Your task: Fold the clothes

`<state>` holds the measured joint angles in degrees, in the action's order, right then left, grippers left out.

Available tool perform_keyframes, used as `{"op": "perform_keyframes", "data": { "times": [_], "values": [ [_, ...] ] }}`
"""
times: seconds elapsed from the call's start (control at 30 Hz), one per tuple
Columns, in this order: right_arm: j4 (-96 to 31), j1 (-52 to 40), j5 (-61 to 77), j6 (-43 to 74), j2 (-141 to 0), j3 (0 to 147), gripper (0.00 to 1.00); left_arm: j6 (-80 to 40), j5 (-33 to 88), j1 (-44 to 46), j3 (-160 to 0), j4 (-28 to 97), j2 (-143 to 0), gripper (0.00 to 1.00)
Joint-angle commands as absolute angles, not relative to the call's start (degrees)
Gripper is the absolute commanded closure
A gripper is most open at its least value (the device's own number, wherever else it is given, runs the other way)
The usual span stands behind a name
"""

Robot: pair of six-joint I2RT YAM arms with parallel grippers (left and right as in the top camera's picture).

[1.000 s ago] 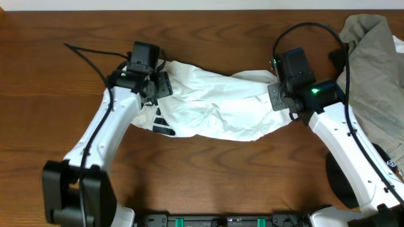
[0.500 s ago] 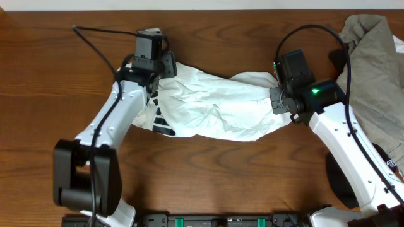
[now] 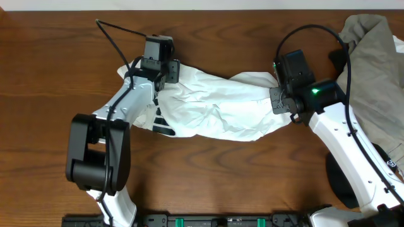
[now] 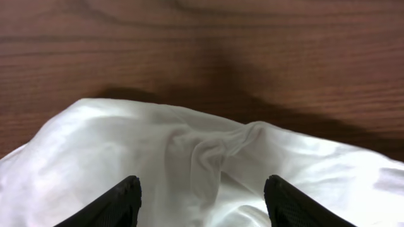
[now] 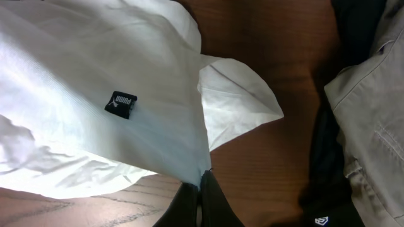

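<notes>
Far left: bare wood table (image 3: 44, 94). Left gripper (image 3: 165, 68) sits over the upper left end of the white garment (image 3: 221, 110). Its fingers are spread wide with cloth below them, and we see nothing pinched. The garment lies crumpled across the table centre, strung between both arms, with black print at its lower left. Right gripper (image 5: 201, 189) is at the garment's right end, fingers closed tight on a hem edge. We note a small black label (image 5: 120, 104) nearby. Far right: khaki garment (image 3: 372, 69), heaped, apart from the white one.

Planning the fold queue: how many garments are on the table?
2: white shirt mid-table, grey garment at the right edge; dark fabric beside it may be another.
</notes>
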<state>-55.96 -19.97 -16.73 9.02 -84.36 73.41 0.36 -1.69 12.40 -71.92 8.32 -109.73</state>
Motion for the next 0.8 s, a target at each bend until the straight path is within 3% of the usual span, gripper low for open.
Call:
{"op": "perform_keyframes", "data": {
  "times": [0.0,0.47,0.67,0.77],
  "values": [
    [-56.1,-19.8,-17.6,10.3,-83.2,73.9,0.99,2.0,-2.2,12.2,-72.1,8.3,-111.7,0.36],
    [-56.1,-19.8,-17.6,10.2,-83.2,73.9,0.99,4.7,-7.0,12.2,-72.1,9.1,-114.1,0.36],
    [-56.1,-19.8,-17.6,10.3,-83.2,73.9,0.99,4.7,-7.0,12.2,-72.1,9.3,-115.0,0.55],
    [-56.1,-19.8,-17.6,10.3,-83.2,73.9,0.99,4.7,-7.0,12.2,-72.1,9.3,-115.1,0.72]
  ]
}}
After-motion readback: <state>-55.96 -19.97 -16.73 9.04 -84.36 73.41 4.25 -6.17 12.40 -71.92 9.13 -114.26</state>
